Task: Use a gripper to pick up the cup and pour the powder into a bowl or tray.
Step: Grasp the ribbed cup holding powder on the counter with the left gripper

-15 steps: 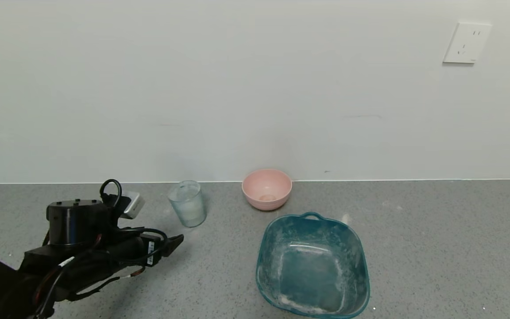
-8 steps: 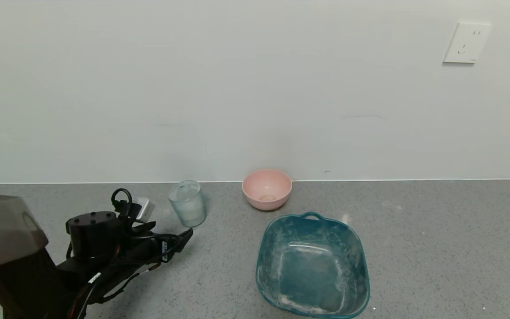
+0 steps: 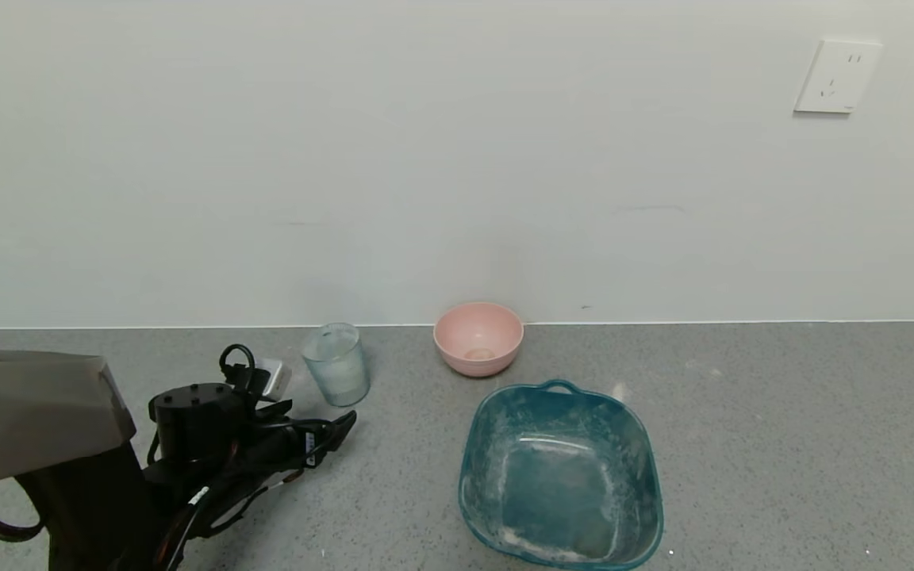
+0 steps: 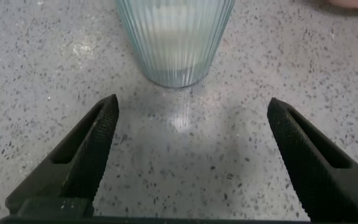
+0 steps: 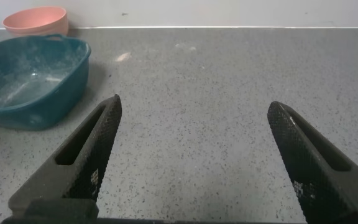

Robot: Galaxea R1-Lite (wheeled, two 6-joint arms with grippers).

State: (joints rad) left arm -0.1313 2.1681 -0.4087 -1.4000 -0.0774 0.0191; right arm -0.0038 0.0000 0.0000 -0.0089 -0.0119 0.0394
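Jaws wide apart, the black left gripper [image 3: 338, 428] sits low just before the clear ribbed glass cup [image 3: 336, 364]; right gripper [image 5: 191, 155] also gapes.

A plain, pale off-white wall [image 3: 457, 159] fills the upper half of the head view, smooth apart from a few faint scuffs. High on its right side sits a white rectangular wall socket plate [image 3: 836, 77]. Below it, a grey speckled stone-like countertop [image 3: 782, 444] runs the full width and meets the wall in a thin light line. The light is soft and even, and shadows are weak.
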